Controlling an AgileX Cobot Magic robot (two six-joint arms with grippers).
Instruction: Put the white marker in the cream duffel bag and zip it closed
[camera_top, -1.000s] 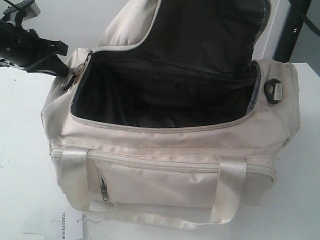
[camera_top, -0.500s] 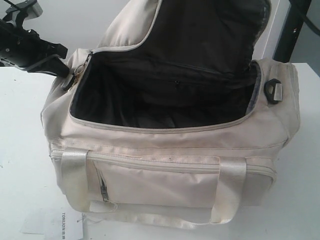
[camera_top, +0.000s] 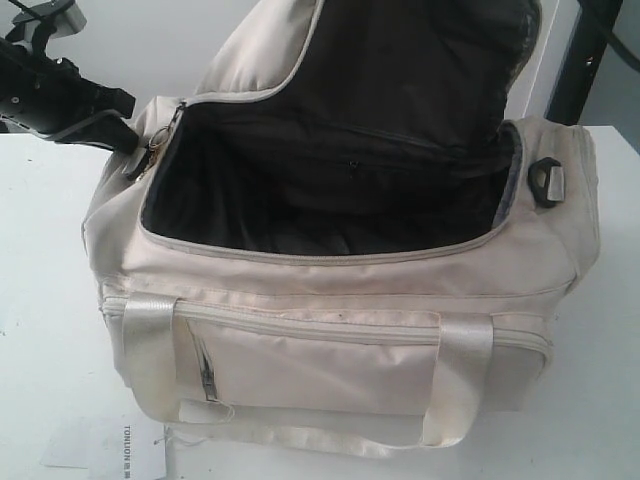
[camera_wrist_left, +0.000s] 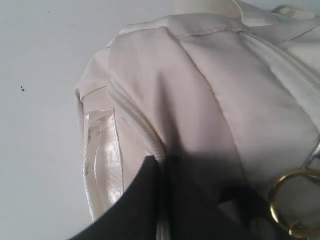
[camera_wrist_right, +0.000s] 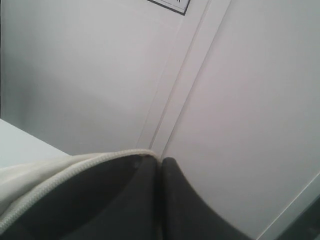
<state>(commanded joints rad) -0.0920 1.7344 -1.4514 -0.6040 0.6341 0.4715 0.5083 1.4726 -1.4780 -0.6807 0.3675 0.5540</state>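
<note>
The cream duffel bag (camera_top: 330, 370) stands open on the white table, with its curved top flap (camera_top: 260, 50) lifted and the dark lining showing. My left gripper (camera_top: 126, 142) is at the bag's left end beside the brass zipper ring (camera_top: 157, 140). In the left wrist view that gripper (camera_wrist_left: 162, 162) is shut, pinching the cream fabric (camera_wrist_left: 200, 90) near the ring (camera_wrist_left: 292, 200). My right gripper (camera_wrist_right: 160, 161) is shut on the flap's piped zipper edge (camera_wrist_right: 30, 185) and is outside the exterior view. The white marker is hidden or out of view.
A printed paper sheet (camera_top: 125, 450) lies at the table's front left corner. A grey strap buckle (camera_top: 547, 180) sits on the bag's right end. A dark post (camera_top: 590, 60) stands behind at the right. The table (camera_top: 40, 300) is bare left of the bag.
</note>
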